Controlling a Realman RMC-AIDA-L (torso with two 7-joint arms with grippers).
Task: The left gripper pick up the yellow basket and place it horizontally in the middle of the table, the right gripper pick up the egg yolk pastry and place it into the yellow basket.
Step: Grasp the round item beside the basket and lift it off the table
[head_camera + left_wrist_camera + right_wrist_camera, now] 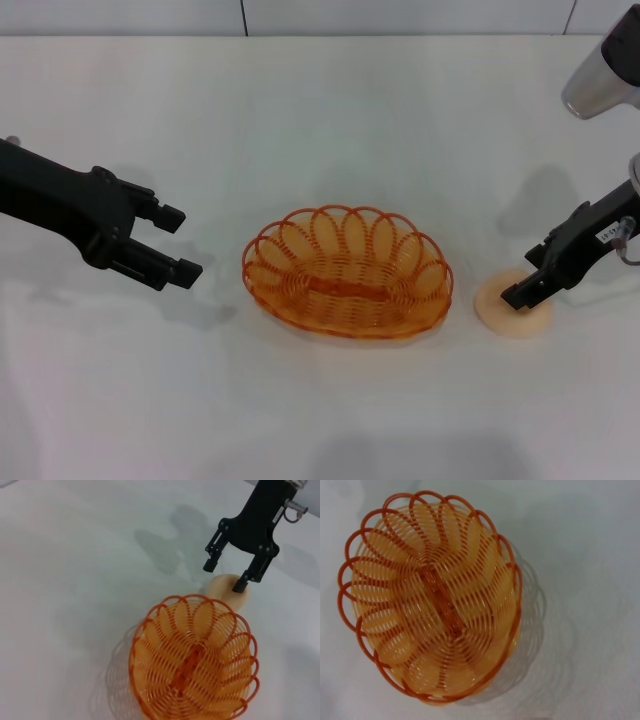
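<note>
The yellow basket point(346, 271) lies lengthwise across the middle of the white table point(320, 120), empty; it also shows in the left wrist view point(195, 655) and the right wrist view point(435, 600). My left gripper point(183, 243) is open and empty, a little to the left of the basket and apart from it. The egg yolk pastry point(520, 316) sits on the table to the right of the basket, close to its rim point(222, 586). My right gripper point(522, 276) is open just over the pastry, with its fingers point(240, 584) down close to it.
The table's back edge meets a pale tiled wall point(400, 15). The right arm's silver-white segment point(600, 75) hangs at the upper right. Bare tabletop lies in front of and behind the basket.
</note>
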